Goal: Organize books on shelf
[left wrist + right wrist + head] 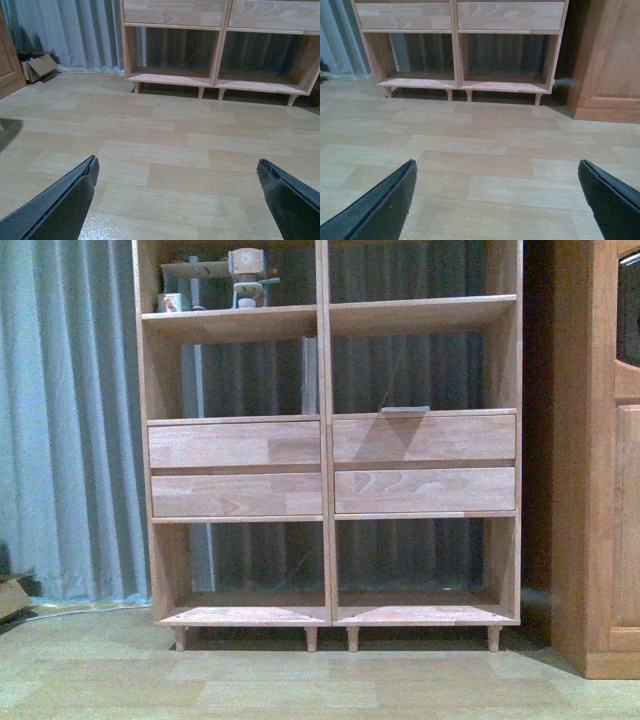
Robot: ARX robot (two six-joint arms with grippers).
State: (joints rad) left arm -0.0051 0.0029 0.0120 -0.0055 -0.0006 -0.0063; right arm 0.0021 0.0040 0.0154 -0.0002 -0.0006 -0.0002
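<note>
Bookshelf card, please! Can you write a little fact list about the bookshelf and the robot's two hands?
shelf: tall light-wood bookcase on short peg legs
drawers: four plain fronts, all shut
top left compartment: small objects, too small to name
above right drawers: thin flat grey thing, maybe a book
left gripper: open, holding nothing, above the floor
right gripper: open, holding nothing
beside shelf: darker wooden cabinet

All views facing the shelf (236, 444)
</note>
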